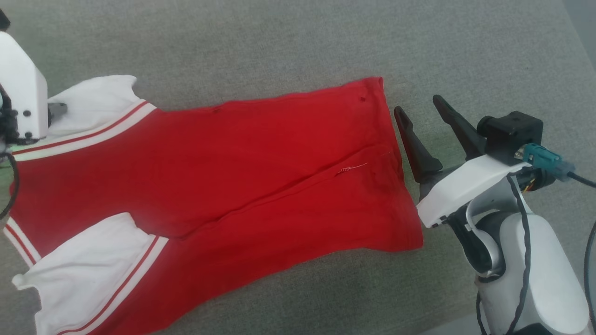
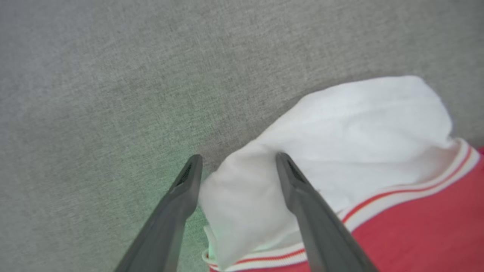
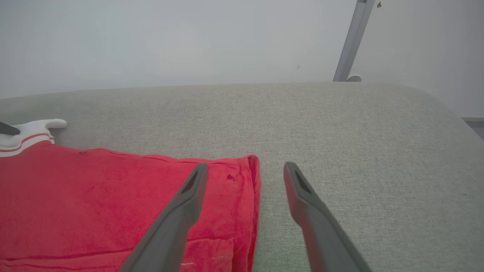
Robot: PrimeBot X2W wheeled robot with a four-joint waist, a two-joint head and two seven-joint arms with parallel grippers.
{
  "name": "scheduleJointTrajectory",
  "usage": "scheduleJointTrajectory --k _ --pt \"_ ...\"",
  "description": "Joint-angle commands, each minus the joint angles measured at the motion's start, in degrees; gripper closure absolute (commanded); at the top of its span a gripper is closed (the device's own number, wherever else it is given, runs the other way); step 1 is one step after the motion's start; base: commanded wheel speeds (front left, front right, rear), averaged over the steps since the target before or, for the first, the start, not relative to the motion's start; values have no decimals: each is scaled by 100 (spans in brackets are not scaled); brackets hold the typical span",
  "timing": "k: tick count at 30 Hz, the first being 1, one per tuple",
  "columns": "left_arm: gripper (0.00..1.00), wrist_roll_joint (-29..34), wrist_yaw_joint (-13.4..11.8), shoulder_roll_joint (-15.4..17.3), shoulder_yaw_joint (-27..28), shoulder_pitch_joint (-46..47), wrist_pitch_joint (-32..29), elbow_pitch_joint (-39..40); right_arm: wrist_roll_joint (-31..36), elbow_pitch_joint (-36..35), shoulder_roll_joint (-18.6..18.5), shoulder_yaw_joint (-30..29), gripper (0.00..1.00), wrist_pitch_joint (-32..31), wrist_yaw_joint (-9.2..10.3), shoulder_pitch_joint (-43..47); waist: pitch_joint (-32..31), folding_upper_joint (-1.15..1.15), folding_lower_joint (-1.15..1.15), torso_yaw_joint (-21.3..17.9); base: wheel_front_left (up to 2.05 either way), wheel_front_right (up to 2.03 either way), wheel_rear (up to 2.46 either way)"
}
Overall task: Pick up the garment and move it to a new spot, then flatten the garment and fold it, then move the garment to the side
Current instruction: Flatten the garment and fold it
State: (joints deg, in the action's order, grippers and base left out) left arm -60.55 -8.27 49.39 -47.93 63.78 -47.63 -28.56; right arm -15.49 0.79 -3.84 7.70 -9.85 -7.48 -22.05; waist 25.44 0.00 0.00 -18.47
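- The garment (image 1: 223, 177) is lying spread out across the grey padded surface (image 1: 298, 42). Its white sleeves are pointing toward the robot's left and its hem (image 1: 398, 167) toward the robot's right.
- In the head view, the far sleeve (image 1: 98, 100) is lying flat on the side away from the robot. The near sleeve (image 1: 88, 265) is running out of the picture at the bottom.
- A long crease (image 1: 279, 190) is crossing the red body from between the sleeves toward the hem, and a short white thread (image 1: 354, 168) is showing near its end.
- In the right wrist view, a wide band of bare surface is lying between the red cloth and the far edge, which is curving into a rounded corner at the right.
- The left gripper (image 2: 239, 158) is hanging over the end of the far sleeve with its fingers spread wide and pinching nothing. One finger is showing over the white cloth and the other over the bare surface.
- The right gripper (image 1: 418, 104) is standing just beside the far corner of the hem, with its fingers also spread wide and holding nothing.
- In its own wrist view, one finger is crossing over the red cloth and the other over the bare surface. I cannot tell if it is touching the cloth.
- Behind the surface, a pale pole (image 3: 349, 41) is leaning against a light wall (image 3: 151, 37).
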Motion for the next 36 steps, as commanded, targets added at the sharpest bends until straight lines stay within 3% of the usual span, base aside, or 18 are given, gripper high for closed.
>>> scheduleJointTrajectory --k 1,7,8,9,15,22,29,31,36 --pt "0 -61 -29 -78 8 122 -98 -98 -16 11 30 -21 0 24 -3 -83 71 0 0 -20 0 0 0" --pt "0 -193 -73 -283 -143 -33 -460 -477 -41 88 47 10 0 -171 -3 -143 160 0 0 8 0 0 0" --pt "66 -237 -11 -328 -167 -74 -499 -521 -69 111 49 23 0 -275 -2 -165 171 0 0 15 0 0 0" --pt "100 -247 3 -360 -161 -95 -498 -564 -86 142 48 23 0 -385 -2 -197 181 0 0 20 0 0 0" --pt "100 -193 245 -513 -189 1 -324 -701 -226 515 60 -10 0 -1266 -3 -707 215 0 0 101 0 0 0" --pt "100 -85 312 -788 -215 275 -176 -744 -248 1547 -32 -96 0 -2317 -3 -1623 302 0 0 358 0 0 0" --pt "100 -37 341 -1033 -219 468 -6 -827 -407 2524 -84 181 0 -3325 -4 -2301 372 0 0 546 0 0 0" --pt "100 -24 337 -1091 -210 493 77 -865 -378 2702 -124 252 100 -3458 -4 -2408 370 0 0 585 0 0 0" --pt "100 -33 401 -1207 -146 571 285 -902 -276 2791 -270 145 100 -3385 -2 -2492 270 0 0 730 0 0 0"
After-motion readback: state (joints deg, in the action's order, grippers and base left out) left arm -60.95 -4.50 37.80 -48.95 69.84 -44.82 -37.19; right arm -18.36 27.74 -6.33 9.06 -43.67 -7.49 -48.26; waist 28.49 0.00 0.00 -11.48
